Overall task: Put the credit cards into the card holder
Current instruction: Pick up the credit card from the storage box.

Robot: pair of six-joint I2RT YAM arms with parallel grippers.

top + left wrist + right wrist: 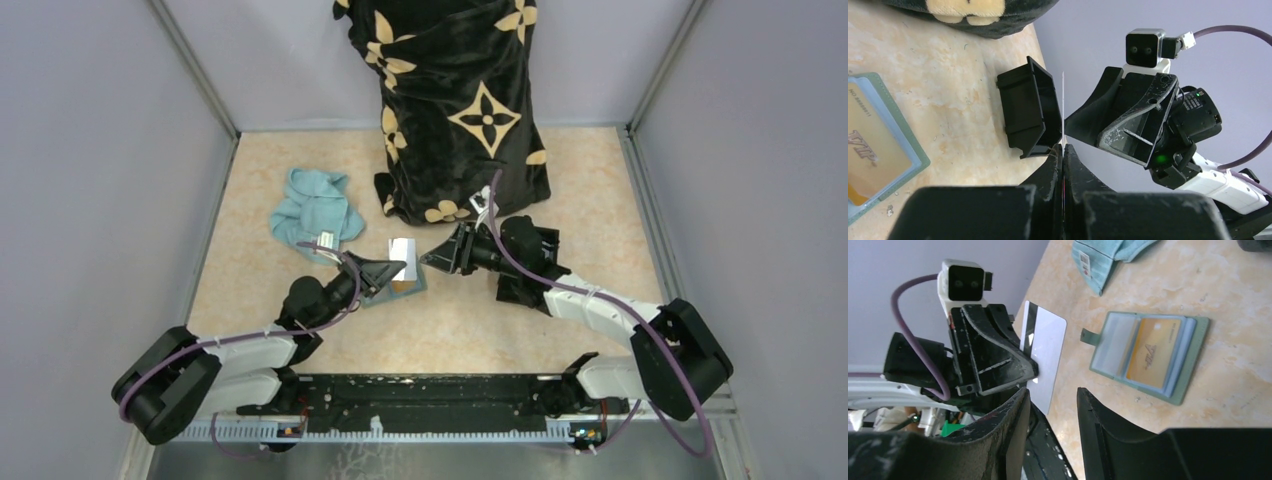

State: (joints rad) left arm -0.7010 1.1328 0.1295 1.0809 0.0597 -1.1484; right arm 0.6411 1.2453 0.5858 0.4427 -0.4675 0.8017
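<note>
Left fingers (1054,170) are clamped on the striped long edge of the silvery card (1045,355). The card is held about level above the tabletop (600,200); it has a white face with a black stripe along one long side, and it reads as a thin edge-on line in the left wrist view.

Right fingers (1015,412) are apart, nothing between them, pointing at the card's free long edge. Top view shows a small gap between their tips and the card.

The card holder (1198,355) lies open and flat around the tabletop's middle, a bit toward the near edge, directly under the left fingers. A gold card (1153,352) sits in one of its slots with a pale card edge showing behind it. The tab sticks out on the side away from the gold card.

The black box (1028,115) is on the tabletop past the held card, tilted with its open side showing. The light blue cloth (315,210) is bunched up toward the far left. The dark flower-print fabric (460,110) hangs down at the middle of the far edge.
</note>
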